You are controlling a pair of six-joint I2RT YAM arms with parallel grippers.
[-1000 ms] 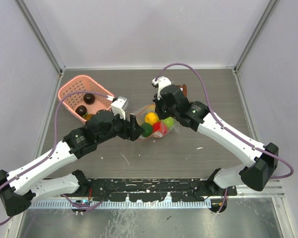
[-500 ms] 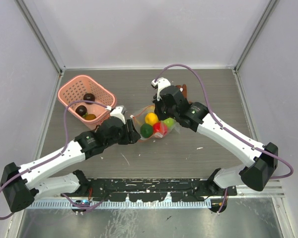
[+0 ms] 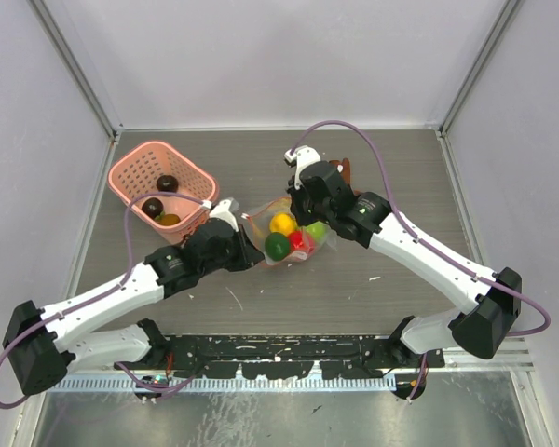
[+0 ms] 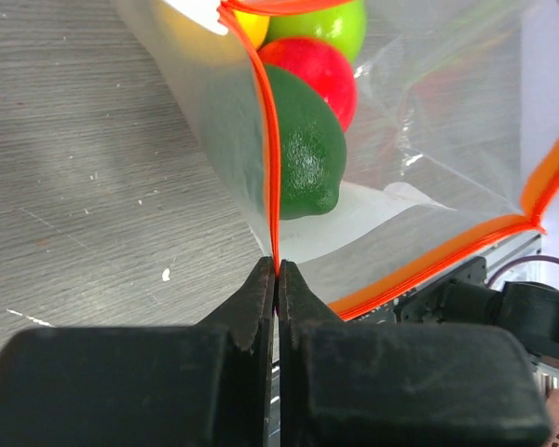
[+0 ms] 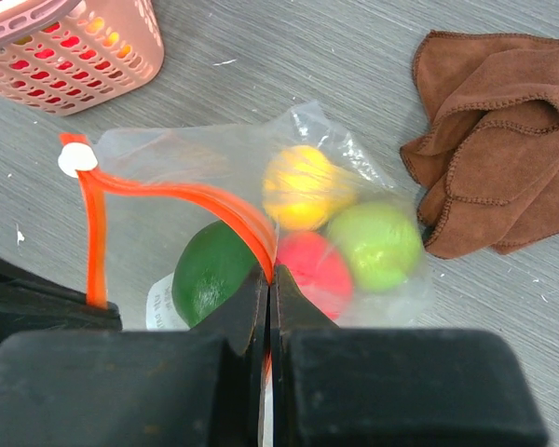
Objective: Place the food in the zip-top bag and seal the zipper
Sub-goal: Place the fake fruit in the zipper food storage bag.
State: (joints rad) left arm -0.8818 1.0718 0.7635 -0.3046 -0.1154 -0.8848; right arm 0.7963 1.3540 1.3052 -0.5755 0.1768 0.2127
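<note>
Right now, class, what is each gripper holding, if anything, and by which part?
Both hold the zip-top bag by its red zipper: the left gripper and the right gripper each pinch the strip at separate spots.

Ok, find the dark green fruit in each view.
Top external: dark green fruit at centre, inside the zip-top bag.
Left wrist: upper centre, behind the zipper.
Right wrist: lower centre-left.
Landmark: red fruit beside it in all three.

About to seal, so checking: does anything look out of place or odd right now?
Yes. Several food pieces lie in the pink basket, outside the zip-top bag; its zipper gapes open. A crumpled brown cloth lies beside the bag.
</note>
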